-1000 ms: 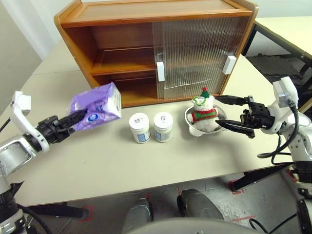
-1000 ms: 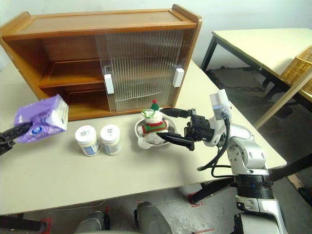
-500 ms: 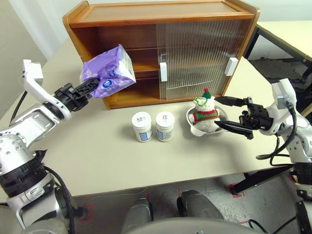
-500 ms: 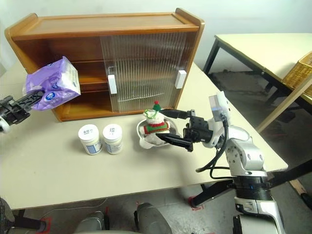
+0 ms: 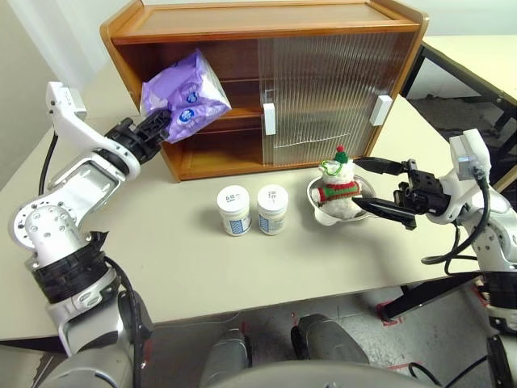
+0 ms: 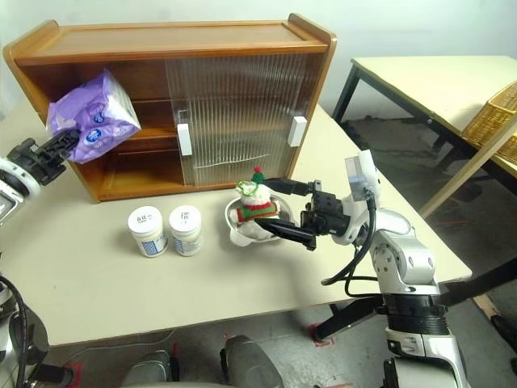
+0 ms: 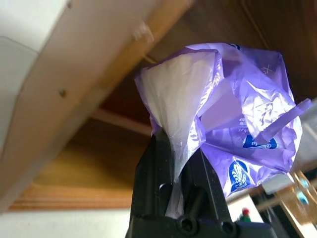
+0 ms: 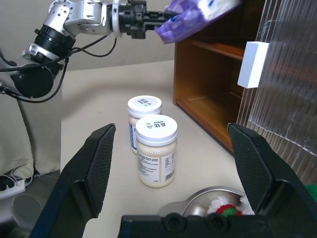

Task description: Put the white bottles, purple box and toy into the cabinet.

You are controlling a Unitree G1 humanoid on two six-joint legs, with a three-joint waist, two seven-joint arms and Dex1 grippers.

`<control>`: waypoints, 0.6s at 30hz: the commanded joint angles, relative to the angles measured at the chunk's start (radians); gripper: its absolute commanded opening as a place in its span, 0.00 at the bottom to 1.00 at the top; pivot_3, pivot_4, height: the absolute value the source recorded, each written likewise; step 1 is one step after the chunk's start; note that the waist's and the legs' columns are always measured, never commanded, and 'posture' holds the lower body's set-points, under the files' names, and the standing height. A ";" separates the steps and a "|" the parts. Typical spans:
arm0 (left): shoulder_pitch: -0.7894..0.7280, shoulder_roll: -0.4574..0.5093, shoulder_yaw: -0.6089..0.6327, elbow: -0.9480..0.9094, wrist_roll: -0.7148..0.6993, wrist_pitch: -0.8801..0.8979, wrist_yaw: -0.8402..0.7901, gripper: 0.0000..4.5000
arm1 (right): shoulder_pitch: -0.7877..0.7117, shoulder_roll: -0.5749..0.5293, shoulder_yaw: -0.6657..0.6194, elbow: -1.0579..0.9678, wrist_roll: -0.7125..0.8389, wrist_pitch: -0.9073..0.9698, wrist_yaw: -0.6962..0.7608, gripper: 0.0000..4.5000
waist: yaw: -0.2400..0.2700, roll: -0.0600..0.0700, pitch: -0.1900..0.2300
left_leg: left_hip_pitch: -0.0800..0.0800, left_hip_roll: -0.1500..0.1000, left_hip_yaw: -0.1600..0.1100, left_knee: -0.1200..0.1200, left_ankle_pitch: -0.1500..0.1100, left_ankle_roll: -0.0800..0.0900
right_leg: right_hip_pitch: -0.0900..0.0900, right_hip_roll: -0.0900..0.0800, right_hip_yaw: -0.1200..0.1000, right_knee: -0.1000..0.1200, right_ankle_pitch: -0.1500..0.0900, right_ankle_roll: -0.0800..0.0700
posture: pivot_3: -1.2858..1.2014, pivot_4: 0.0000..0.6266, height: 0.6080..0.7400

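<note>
While the two white bottles (image 5: 252,209) stand side by side, upright, nearest on the surface (image 5: 170,259), nothing touches them. Lids on; hard, smooth, likely slippery plastic, so best taken round the body below the lid.

Just to their right, the toy (image 5: 338,187) sits in a shallow metal bowl (image 5: 317,208). Soft plush, light, will squash; a hold across its middle seems safest, clear of the bowl rim. Right pincer (image 5: 381,189) hangs beside it, fingers spread wide to either side of the toy, closed on nothing.

Farther back and left, the left pincer (image 5: 158,125) is clamped on the purple box (image 5: 184,94), pinching a gathered fold of wrapper at one end. Pack looks light and limp, crinkled film; it hangs off the grip and could slip or swing if jolted.

Beyond, the cabinet (image 5: 266,81): left half open, ribbed doors slid to the right. The pack is up in front of that open side, about level with the upper shelf, not yet set down inside.

Against a second ago: pack was low, out over the surface left of the bottles; it has since risen and gone toward the cabinet. Right pincer, toy and bottles unchanged.
</note>
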 commanded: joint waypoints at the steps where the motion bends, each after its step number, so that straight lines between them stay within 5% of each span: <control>1: -0.028 -0.015 -0.058 0.025 0.055 -0.045 0.015 0.01 | -0.002 -0.003 0.004 -0.011 0.004 0.008 0.000 1.00 | 0.001 0.000 0.000 | 0.000 0.000 0.000 0.000 0.000 0.000 | 0.001 0.000 0.000 0.000 0.000 0.000 | 0.41 0.05 1.00; 18: -0.174 -0.129 -0.125 0.207 0.232 -0.302 0.037 0.01 | 0.020 0.012 0.006 -0.071 0.008 0.015 -0.037 1.00 | -0.021 -0.002 0.001 | -0.001 -0.003 0.001 0.007 -0.004 0.007 | 0.003 0.001 0.002 0.000 -0.003 0.006 | 0.40 0.05 1.00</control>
